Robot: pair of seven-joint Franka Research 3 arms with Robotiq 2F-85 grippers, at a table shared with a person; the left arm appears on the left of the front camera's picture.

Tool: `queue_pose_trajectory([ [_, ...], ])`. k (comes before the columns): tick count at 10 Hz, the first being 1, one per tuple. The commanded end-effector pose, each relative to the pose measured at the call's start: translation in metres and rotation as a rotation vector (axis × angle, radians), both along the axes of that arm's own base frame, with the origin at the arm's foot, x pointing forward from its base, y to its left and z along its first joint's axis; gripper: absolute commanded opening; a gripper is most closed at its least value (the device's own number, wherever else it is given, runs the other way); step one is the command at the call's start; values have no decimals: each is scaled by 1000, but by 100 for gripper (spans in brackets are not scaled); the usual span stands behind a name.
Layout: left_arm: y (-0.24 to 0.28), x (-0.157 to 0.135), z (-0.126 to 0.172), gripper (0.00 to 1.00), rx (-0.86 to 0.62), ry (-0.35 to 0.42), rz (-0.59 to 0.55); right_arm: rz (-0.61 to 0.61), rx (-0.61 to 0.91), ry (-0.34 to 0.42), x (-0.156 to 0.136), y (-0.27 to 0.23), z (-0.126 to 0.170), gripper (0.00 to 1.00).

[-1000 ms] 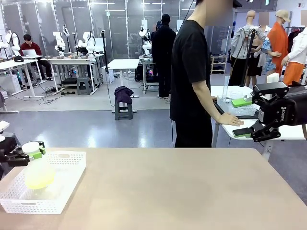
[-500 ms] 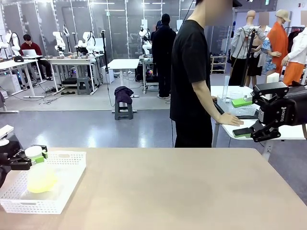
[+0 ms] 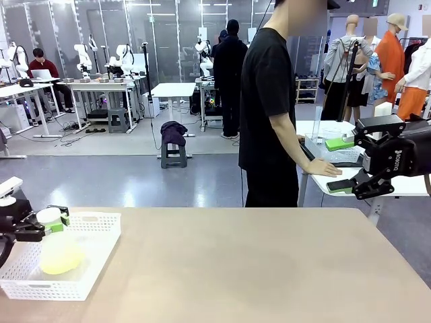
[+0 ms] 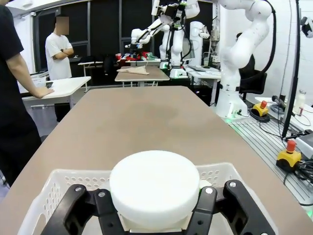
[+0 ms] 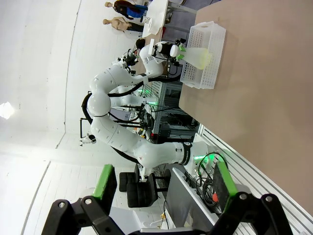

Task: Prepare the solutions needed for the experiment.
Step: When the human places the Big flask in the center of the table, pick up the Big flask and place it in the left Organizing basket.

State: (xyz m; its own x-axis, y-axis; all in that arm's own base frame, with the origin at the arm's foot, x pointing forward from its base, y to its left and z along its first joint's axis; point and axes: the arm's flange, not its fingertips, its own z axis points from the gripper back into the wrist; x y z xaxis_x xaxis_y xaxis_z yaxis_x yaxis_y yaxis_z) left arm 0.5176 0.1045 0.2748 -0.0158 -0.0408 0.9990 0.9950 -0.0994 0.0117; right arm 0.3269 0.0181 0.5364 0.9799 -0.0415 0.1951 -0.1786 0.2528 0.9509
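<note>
Yellow solutions (image 3: 60, 257) in a flask were set in the basket (image 3: 94, 259); the left hand (image 3: 48, 222) was loosened around its cap (image 4: 154, 188), the right hand (image 3: 360, 165) wide.

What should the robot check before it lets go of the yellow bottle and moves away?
1. Frosted plastic bottle of pale yellow liquid inside the white plastic basket: ok.
2. Round white cap on: ok.
3. Left claw clear of the cap: not ok, jaws sit close on both sides.
4. Bottle resting on the basket floor: cannot tell.
5. Right claw open, holding nothing: ok.
6. Brown table bare beside the basket: ok.
</note>
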Motion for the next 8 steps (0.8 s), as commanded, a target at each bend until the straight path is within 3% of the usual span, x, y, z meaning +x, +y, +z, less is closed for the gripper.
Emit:
queue_pose_trajectory([
  [1, 4, 5, 7, 47, -22, 2, -78, 3, 14, -9, 1, 0, 0, 100],
  [2, 6, 5, 8, 63, -17, 0, -74, 3, 14, -9, 1, 0, 0, 100],
  [3, 7, 6, 8, 67, -13, -2, -66, 3, 14, -9, 1, 0, 0, 100],
  [4, 10, 6, 9, 83, -9, 4, -66, 3, 14, -9, 1, 0, 0, 100],
  [5, 11, 7, 10, 87, -4, 15, -71, 3, 14, -9, 1, 0, 0, 100],
  [6, 11, 9, 11, 100, -1, 21, -63, 3, 14, -9, 1, 0, 0, 100],
  [8, 13, 14, 16, 100, -36, 12, -4, 3, 14, -9, 1, 0, 0, 100],
])
